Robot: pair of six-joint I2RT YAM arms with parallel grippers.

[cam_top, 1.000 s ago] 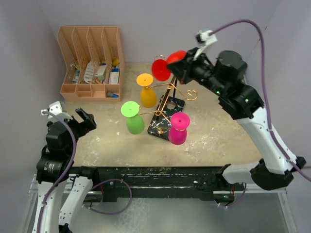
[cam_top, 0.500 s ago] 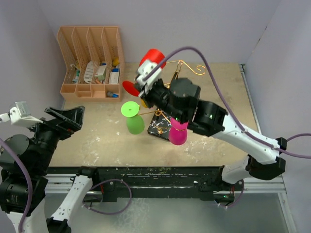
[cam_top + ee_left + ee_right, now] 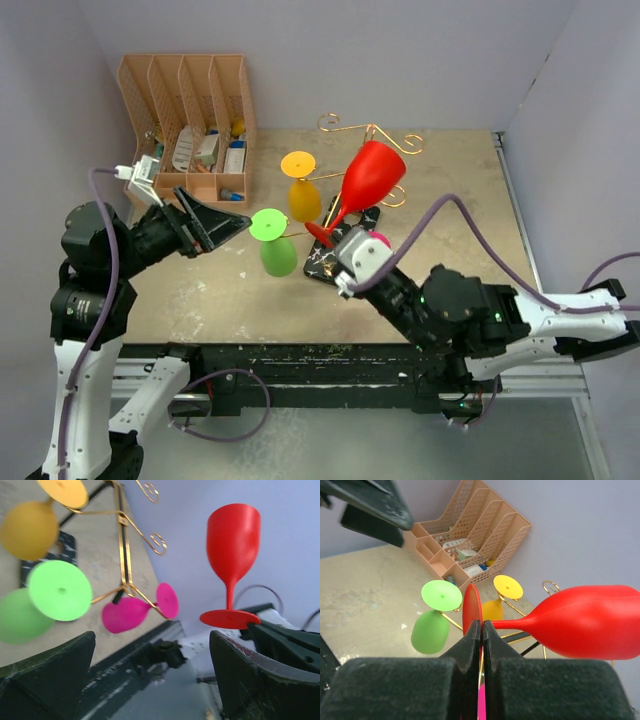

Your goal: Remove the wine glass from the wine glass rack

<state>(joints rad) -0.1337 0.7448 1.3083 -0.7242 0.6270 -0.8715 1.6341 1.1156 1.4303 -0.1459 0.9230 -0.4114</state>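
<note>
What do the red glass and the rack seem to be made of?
Red glass: probably plastic, opaque with a soft matte sheen, not see-through. Rack: thin gold-coloured metal wire, shiny, bent into curls; its black base looks like veined marble, perhaps imitation.

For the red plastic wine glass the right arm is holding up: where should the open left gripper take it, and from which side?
Likely the thin stem of the red plastic wine glass, coming from the robot's left, where the left gripper faces it, jaws wide. The right gripper pinches the flat foot disc, and the rounded bowl is broad; the stem is bare and narrow.
</note>
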